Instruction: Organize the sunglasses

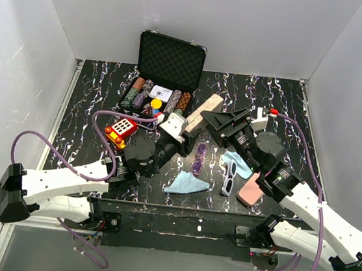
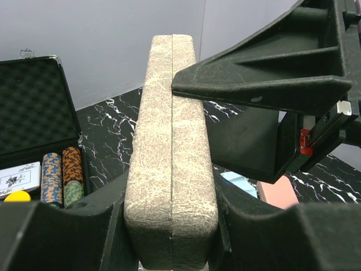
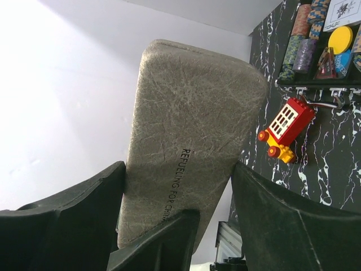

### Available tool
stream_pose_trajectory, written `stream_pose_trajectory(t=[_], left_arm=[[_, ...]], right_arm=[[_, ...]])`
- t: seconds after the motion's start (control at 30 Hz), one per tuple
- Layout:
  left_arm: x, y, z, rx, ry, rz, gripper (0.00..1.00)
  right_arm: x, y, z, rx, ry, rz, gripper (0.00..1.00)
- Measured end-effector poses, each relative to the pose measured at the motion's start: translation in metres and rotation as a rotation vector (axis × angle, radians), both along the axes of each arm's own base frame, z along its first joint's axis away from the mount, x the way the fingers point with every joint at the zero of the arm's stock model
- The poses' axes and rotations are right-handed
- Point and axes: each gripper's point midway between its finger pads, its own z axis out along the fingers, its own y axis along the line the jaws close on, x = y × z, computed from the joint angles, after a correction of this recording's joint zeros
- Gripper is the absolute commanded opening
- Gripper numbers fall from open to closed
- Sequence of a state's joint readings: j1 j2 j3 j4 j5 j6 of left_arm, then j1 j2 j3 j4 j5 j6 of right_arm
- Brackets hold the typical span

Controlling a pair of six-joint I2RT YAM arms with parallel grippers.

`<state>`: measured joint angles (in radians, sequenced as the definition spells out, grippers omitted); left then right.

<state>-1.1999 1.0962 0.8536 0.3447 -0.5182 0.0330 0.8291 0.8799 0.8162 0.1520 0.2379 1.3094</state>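
Left jaws clench one end of the grey-brown case (image 2: pixel 171 169); right jaws straddle its other end, pinching or not I cannot tell. Both sunglasses lie free on the bench (image 1: pixel 96 80) near its front edge, mid-width: purple pair (image 1: pixel 198 158), white pair (image 1: pixel 229 177). Probably light, stiff, slick-lensed and fragile; grip gently across the frame, off the lenses

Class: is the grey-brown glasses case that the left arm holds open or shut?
Shut. In the left wrist view the two halves of the grey-brown glasses case meet along one thin seam, with no gap showing.
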Motion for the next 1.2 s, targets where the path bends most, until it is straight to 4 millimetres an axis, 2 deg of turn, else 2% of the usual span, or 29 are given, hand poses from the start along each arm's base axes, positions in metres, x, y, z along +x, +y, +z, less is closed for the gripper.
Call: stream_pose_trajectory(t=[0.03,0.07,0.13,0.23,0.33,0.43,0.57,0.9,1.03,1.2], left_arm=[[0.0,0.0,0.0,0.002,0.004,0.001,0.93],[0.001,0.0,0.0,0.007,0.01,0.004,0.98],[-0.004,-0.006,0.001,0.021,0.027,-0.026,0.98],[-0.018,-0.018,0.001,0.047,0.058,-0.095,0.98],[-0.026,-0.023,-0.006,0.067,0.104,-0.139,0.98],[-0.034,-0.02,-0.019,0.083,0.19,-0.165,0.98],[-0.048,-0.004,-0.029,0.065,0.313,-0.171,0.98],[-0.074,0.041,-0.002,-0.217,0.487,-0.181,0.98],[-0.069,0.046,0.008,-0.319,0.54,-0.149,0.98],[-0.053,0.034,0.017,-0.416,0.582,-0.177,0.98]], right_arm=[[0.0,0.0,0.0,-0.001,-0.001,0.002,0.39],[0.0,0.0,0.0,-0.002,-0.001,0.004,0.32],[0.002,-0.002,0.002,0.001,-0.01,-0.002,0.19],[0.004,-0.004,0.001,-0.013,-0.022,-0.011,0.08],[0.005,-0.007,0.002,-0.037,-0.047,-0.015,0.02],[0.002,-0.009,0.003,-0.078,-0.091,0.005,0.01],[-0.004,-0.017,-0.002,-0.178,-0.159,0.044,0.01],[-0.034,-0.012,-0.016,-0.349,-0.326,0.252,0.01],[-0.053,-0.006,-0.014,-0.336,-0.396,0.347,0.01],[-0.069,-0.002,-0.004,-0.276,-0.461,0.417,0.01]])
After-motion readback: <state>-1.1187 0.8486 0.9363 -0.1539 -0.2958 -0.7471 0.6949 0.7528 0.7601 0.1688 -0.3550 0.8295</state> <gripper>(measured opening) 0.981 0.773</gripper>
